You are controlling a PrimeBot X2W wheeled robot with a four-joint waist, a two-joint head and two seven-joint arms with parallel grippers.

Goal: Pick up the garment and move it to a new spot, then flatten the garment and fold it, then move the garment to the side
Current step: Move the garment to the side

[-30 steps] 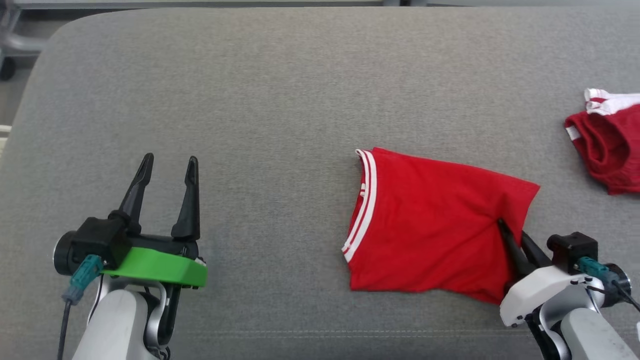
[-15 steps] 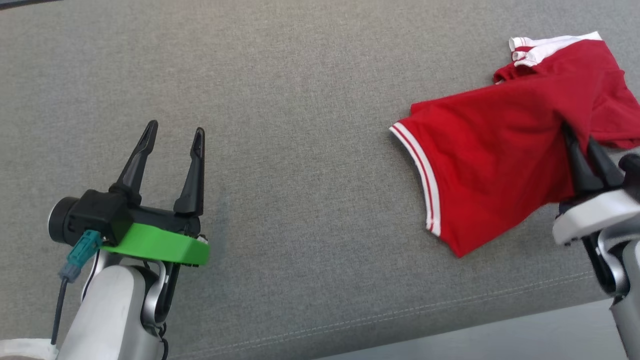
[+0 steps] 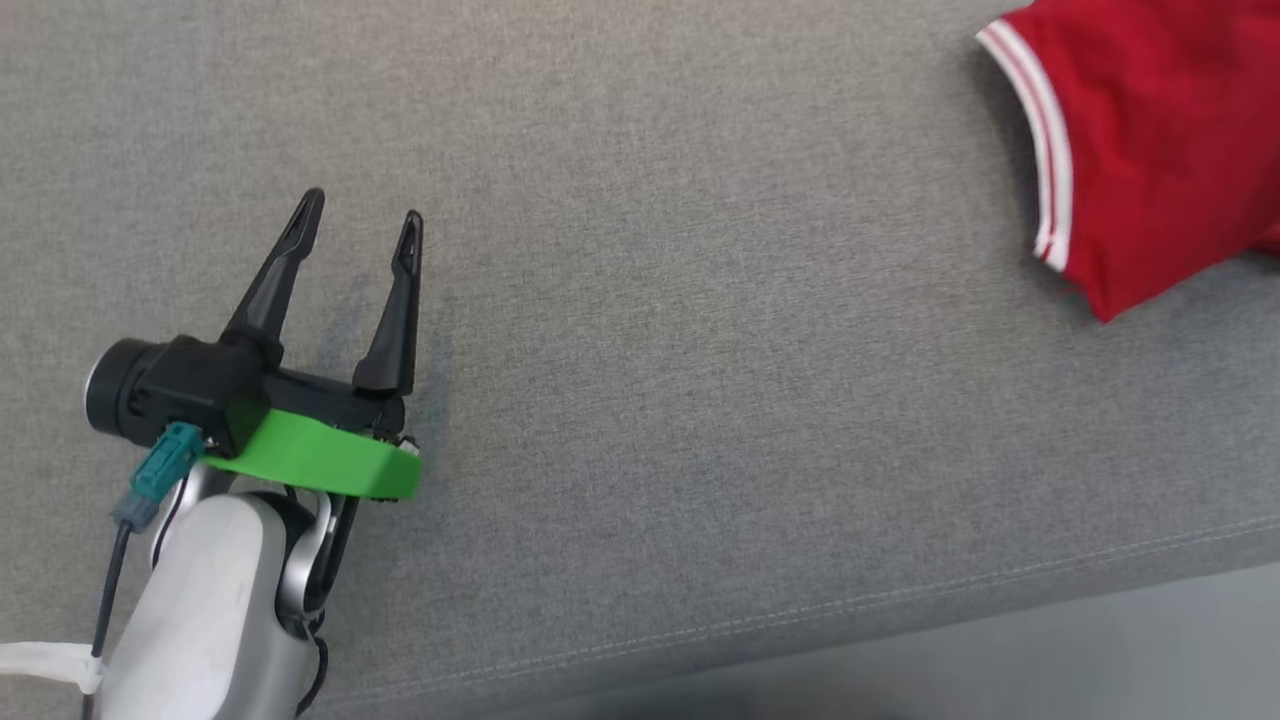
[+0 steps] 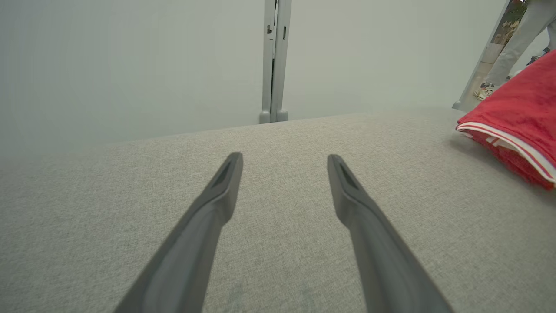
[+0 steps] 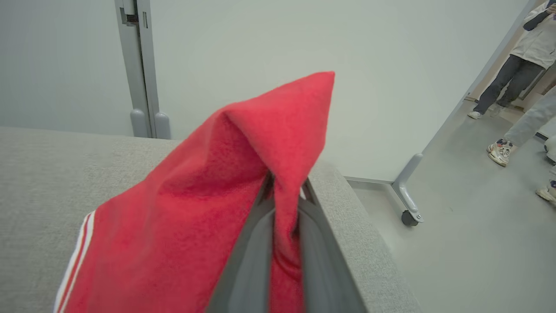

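The garment [image 3: 1150, 130] is red with white stripes along one edge and shows at the top right of the head view. In the right wrist view a fold of the garment [image 5: 195, 208] rises in a peak over the cushion's end, pinched in my right gripper [image 5: 286, 184], which is shut on it. The garment's striped edge [image 4: 517, 117] rests on the cushion at the right of the left wrist view. My left gripper [image 3: 362, 207] hovers open over bare cushion at the lower left, far from the cloth, with nothing between its fingers [image 4: 217, 208].
The grey cushion [image 3: 640, 350] has a seamed front edge, with floor [image 3: 1000, 650] beyond it at the lower right. A pale partition on wheels [image 5: 408, 208] stands behind the cushion. People's legs [image 5: 499, 87] stand on the floor to the right.
The head camera has turned, so the whole picture has shifted. My right gripper has carried the garment off to the right and left the head picture. The left gripper has stayed open.
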